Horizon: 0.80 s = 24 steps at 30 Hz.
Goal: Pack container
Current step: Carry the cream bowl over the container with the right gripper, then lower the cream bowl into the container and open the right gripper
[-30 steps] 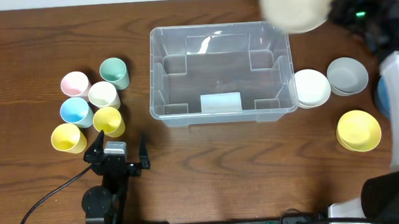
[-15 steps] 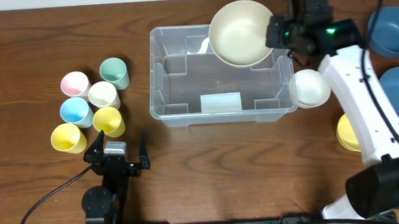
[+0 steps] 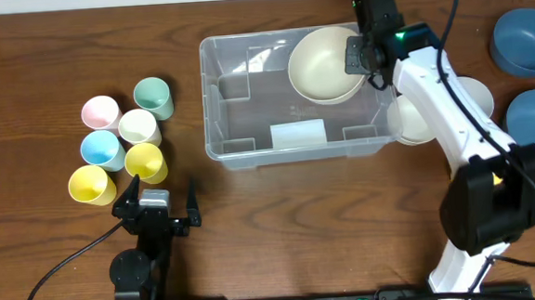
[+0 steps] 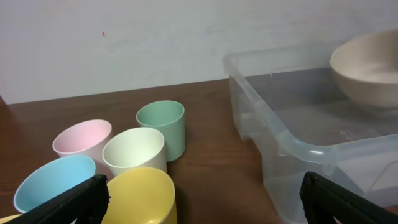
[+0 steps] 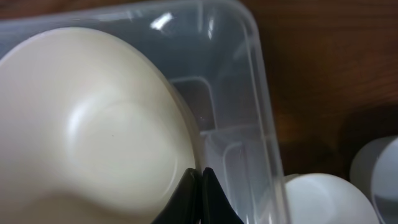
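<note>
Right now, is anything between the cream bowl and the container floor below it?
Nothing visible. The right gripper holds the cream bowl over the far right end of the container; its floor there looks bare.

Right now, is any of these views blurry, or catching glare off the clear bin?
Overhead: sharp and evenly lit, with no smear on the cream bowl. Right wrist: a bright glint on the container wall, and the bowl fills much of the frame and looks slightly soft. Left wrist: the nearest yellow cup is a little soft, with pale highlights along the container rim.
</note>
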Motion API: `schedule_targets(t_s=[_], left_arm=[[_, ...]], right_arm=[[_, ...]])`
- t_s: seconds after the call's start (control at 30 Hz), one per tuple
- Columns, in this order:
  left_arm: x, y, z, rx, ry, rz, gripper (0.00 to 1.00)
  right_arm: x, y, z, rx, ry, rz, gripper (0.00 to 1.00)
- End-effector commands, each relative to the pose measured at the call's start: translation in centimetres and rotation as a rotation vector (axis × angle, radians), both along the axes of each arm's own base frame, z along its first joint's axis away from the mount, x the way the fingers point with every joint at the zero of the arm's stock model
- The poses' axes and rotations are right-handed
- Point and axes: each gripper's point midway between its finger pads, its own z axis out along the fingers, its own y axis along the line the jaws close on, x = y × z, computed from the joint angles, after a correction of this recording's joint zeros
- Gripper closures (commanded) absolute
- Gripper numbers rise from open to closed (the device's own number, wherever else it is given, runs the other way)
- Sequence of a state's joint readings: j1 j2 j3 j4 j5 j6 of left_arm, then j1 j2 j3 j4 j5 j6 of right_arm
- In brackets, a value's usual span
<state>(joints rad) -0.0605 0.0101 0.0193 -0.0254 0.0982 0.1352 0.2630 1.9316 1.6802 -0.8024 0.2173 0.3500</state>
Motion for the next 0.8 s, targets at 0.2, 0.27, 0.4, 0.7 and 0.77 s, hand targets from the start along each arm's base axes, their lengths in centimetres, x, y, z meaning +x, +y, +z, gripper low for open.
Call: schedule_targets(t_s=[0.2,0.27,0.4,0.7,0.77], left_arm=[[-0.11,-0.19,-1.49,0.003,0.045,-0.013,0.02],[-0.11,-0.19,-1.49,0.003,0.045,-0.014,0.02],[-0.11,-0.19,-1.49,0.003,0.045,-0.014,0.02],[-0.11,-0.19,-1.49,0.003,0.045,-0.013,0.02],[-0.11,-0.19,-1.49,0.003,0.045,-0.014,0.02]], right_arm=[[0.97,-0.02,-0.84,-0.038,-0.01,-0.002,0.99],[0.99,-0.07,-0.82,-0.041,-0.012,-0.002,0.99],[1.01,-0.06,-0.81,-0.042,-0.012,0.0,0.98],[1.04,-0.05,-0.79,-0.047,-0.013,0.009,0.84],[1.05,-0.04,-0.79,-0.049,-0.013,0.013,0.81]])
